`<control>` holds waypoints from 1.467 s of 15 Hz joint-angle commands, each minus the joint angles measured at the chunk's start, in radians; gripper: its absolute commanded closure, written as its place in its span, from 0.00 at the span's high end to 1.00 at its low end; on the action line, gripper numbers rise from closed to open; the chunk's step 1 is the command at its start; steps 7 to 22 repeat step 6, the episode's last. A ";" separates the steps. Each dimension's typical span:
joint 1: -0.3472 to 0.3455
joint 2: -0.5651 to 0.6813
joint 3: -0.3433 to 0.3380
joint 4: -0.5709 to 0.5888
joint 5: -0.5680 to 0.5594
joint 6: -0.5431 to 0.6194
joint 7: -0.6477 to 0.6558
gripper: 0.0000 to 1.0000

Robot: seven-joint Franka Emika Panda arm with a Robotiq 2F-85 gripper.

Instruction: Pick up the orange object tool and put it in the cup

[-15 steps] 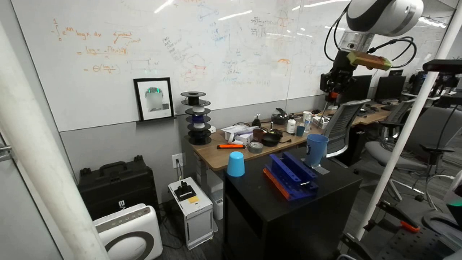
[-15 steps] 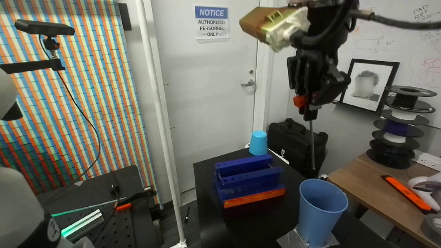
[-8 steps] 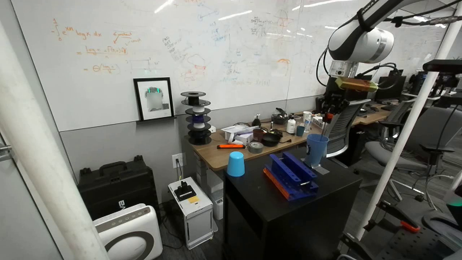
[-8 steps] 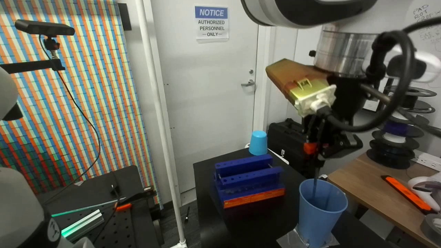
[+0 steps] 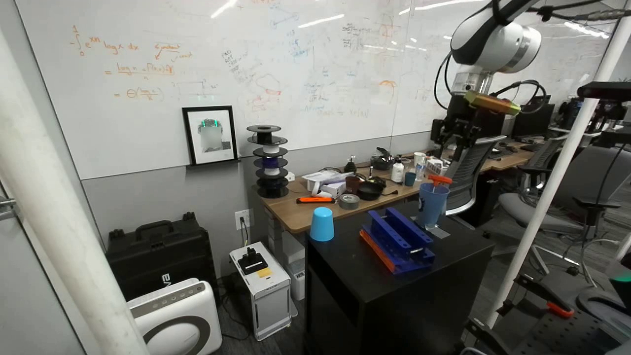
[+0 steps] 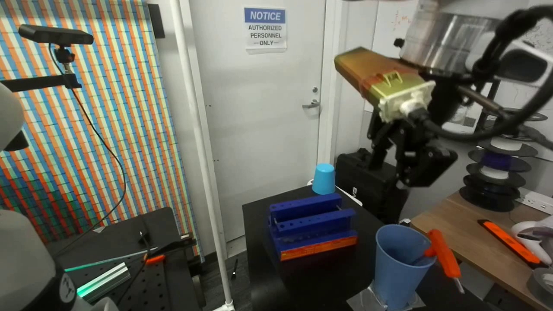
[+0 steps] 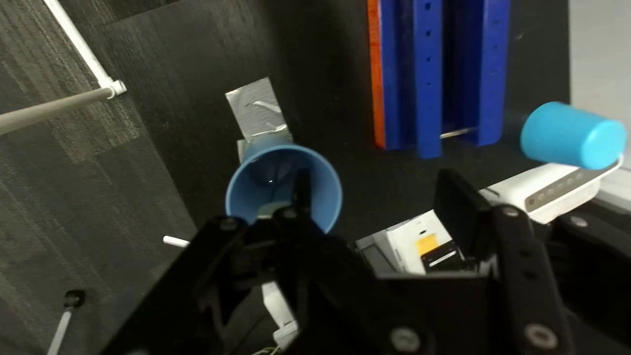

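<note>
Gripper (image 7: 375, 182) above the pale blue cup (image 6: 399, 280); fingers (image 7: 453, 212) spread well apart, one tip overlapping the cup's mouth in the wrist view. Orange tool (image 6: 444, 255) lower down, apart from the fingers. Its shaft goes into the cup; its T-shaped handle sticks out at the rim in both exterior views, tilted outward in an exterior view, where a short metal end shows at the low tip. Contact between handle and rim: cannot tell. Cup upright, silver tape (image 7: 256, 106) at its base, on top of a black cabinet (image 5: 340, 264).

Same surface, near the cup: dark blue rack (image 6: 312, 222), two rails with holes, orange strip along one long side. Beyond it, bright-blue cup (image 6: 324, 179), upside down by the cabinet's edge.

Farther: wooden desk (image 5: 296, 217), carrying an orange-and-black item (image 5: 315, 200) with a roll of tape (image 5: 349, 206) just beside it. Stacked spools (image 5: 270, 162) at the desk's end.

Farthest: whiteboard (image 5: 315, 74) with handwriting, framed picture (image 5: 210, 143) leaning against it. In an exterior view, a pale door (image 6: 259, 129) bears a notice sign (image 6: 265, 28).
</note>
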 commanded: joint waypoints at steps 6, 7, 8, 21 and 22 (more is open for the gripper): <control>0.079 -0.295 0.032 -0.071 0.011 -0.355 -0.106 1.00; 0.079 -0.295 0.032 -0.071 0.011 -0.355 -0.106 1.00; 0.079 -0.295 0.032 -0.071 0.011 -0.355 -0.106 1.00; 0.079 -0.295 0.032 -0.071 0.011 -0.355 -0.106 1.00; 0.079 -0.295 0.032 -0.071 0.011 -0.355 -0.106 1.00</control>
